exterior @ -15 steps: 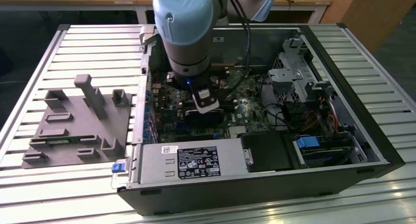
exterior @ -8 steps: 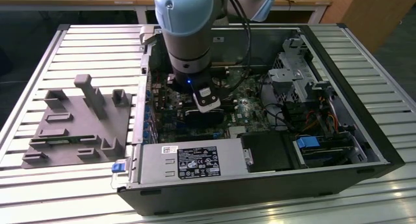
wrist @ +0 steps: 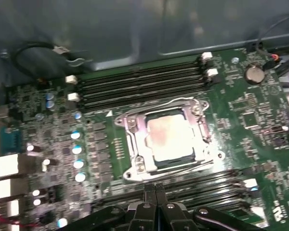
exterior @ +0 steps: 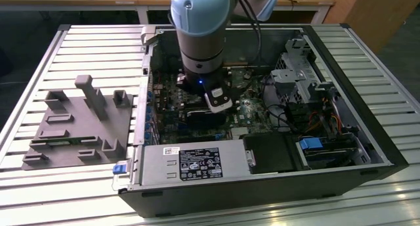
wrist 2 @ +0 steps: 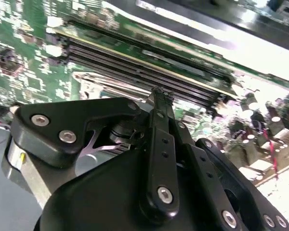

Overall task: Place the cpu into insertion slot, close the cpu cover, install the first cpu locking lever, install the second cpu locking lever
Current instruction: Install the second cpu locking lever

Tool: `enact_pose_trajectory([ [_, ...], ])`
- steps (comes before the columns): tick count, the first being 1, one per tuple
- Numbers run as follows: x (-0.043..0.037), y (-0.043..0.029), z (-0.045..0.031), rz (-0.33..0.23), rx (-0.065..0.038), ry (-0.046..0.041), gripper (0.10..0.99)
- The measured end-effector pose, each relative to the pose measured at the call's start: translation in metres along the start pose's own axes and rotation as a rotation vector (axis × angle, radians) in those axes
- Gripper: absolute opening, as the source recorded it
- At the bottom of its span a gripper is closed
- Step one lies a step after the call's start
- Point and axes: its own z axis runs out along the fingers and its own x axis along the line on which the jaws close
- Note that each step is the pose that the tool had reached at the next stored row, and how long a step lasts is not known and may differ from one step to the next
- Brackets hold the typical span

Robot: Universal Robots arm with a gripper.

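Silvery-tan cpu (wrist: 169,139) seated in insertion slot (wrist: 135,166), cpu cover (wrist: 141,139) closed over it (frame flat); claw (wrist: 155,192) shut, empty, nearby.

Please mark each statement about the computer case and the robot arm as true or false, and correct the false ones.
1. The cpu lies inside the insertion slot. True.
2. The cpu cover is flat over the socket, around the chip. True.
3. The gripper holds the chip. False: its fingers are together with nothing between them, and the chip sits in the socket.
4. The arm reaches down into the open computer case. True.
5. The grey fixture plate lies inside the case. False: it lies on the slatted table, outside the case, on the exterior view's left.
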Motion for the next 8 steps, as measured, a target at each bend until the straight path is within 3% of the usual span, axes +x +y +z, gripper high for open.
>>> enact_pose_trajectory([
  [4, -0.0093, 0.0021, 0.0008, 0.001, 0.003, 0.002, 0.102],
  [8, -0.0125, 0.0055, 0.0019, 0.001, 0.019, 0.0004, 0.102],
])
